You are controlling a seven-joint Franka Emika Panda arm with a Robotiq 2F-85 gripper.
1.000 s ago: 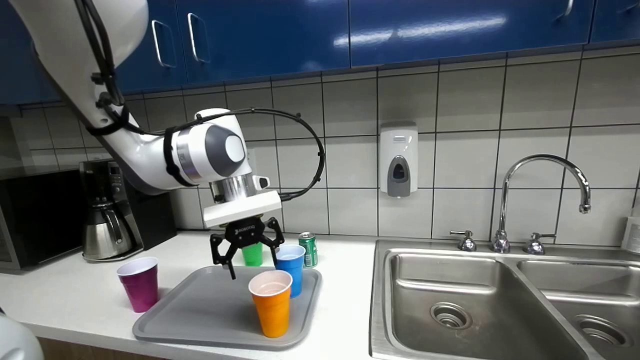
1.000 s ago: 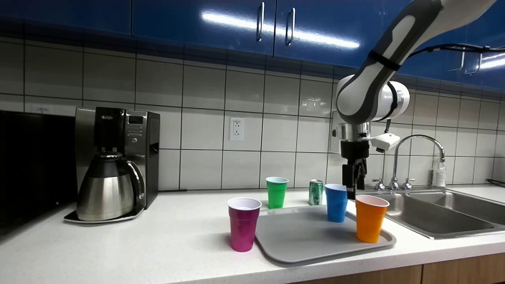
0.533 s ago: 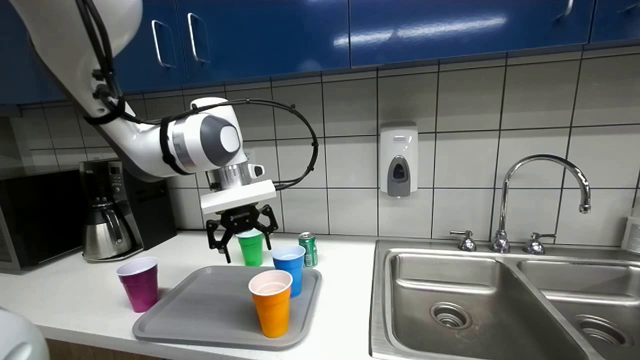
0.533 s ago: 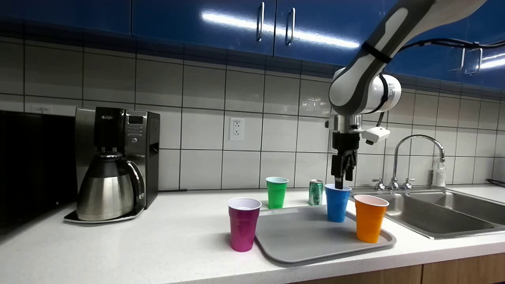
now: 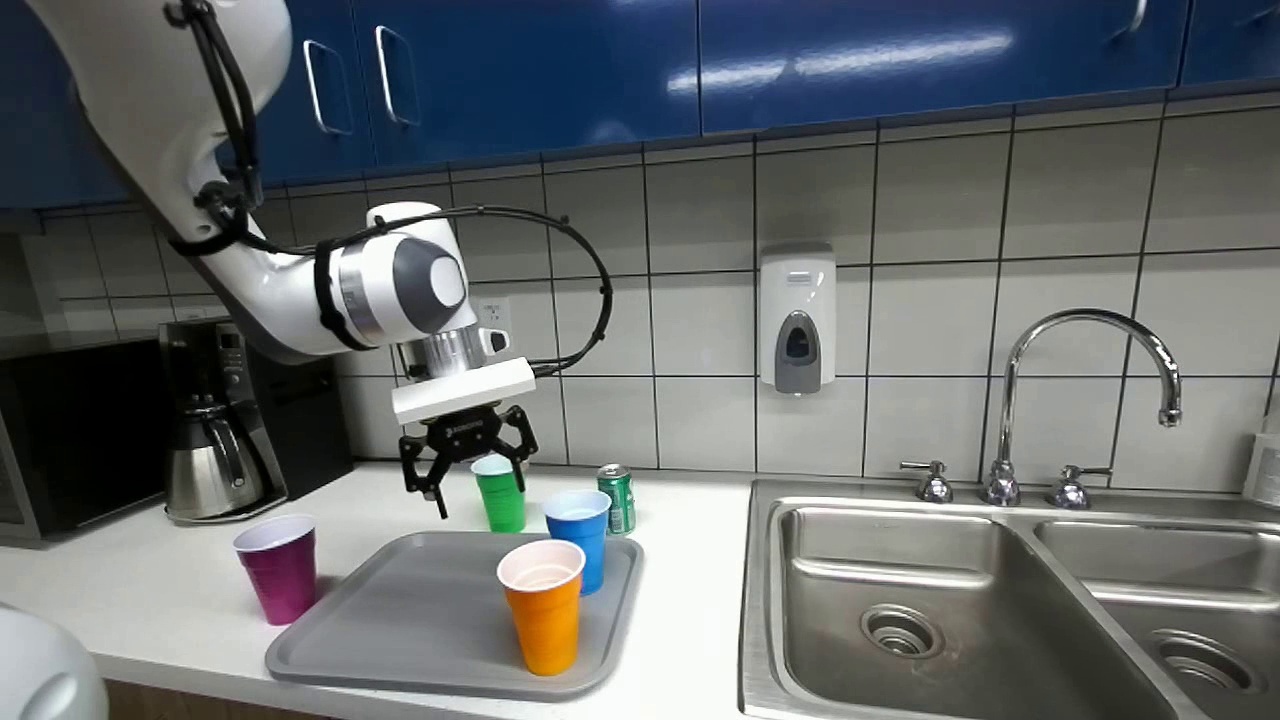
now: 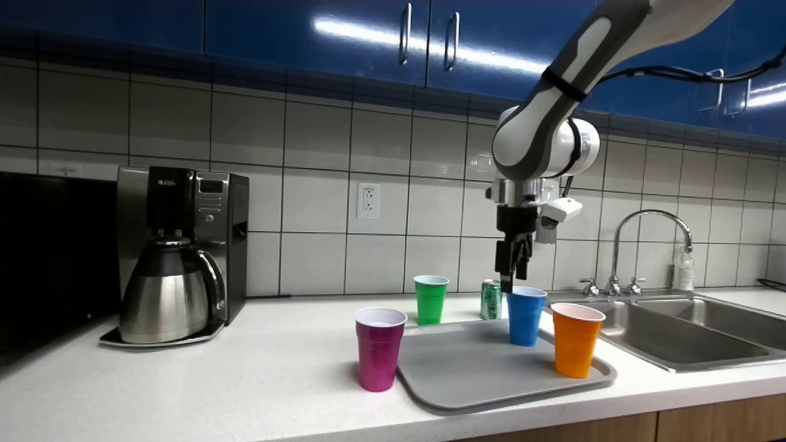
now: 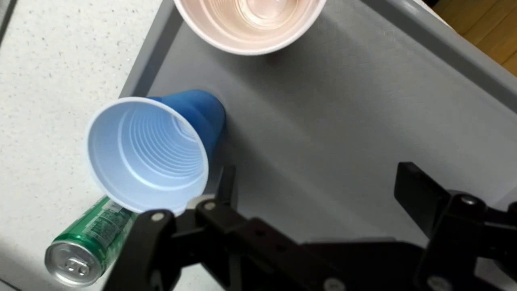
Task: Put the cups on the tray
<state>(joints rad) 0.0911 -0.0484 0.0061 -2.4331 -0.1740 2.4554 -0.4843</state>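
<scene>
Tray: the orange cup and the blue cup stand upright on it.
Cups outside: purple cup near the front edge of the surface, green cup towards its back edge.
Pincer: wide, empty, over the tray; we judge the step is fetching a third cup.
Next move: probably shifting back and lowering around the green cup.
Wrist view: it misses the purple and green cups, which both exterior views show us.

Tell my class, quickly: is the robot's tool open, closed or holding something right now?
Tool: open, fingers spread well apart in the wrist view, holding nothing.
</scene>
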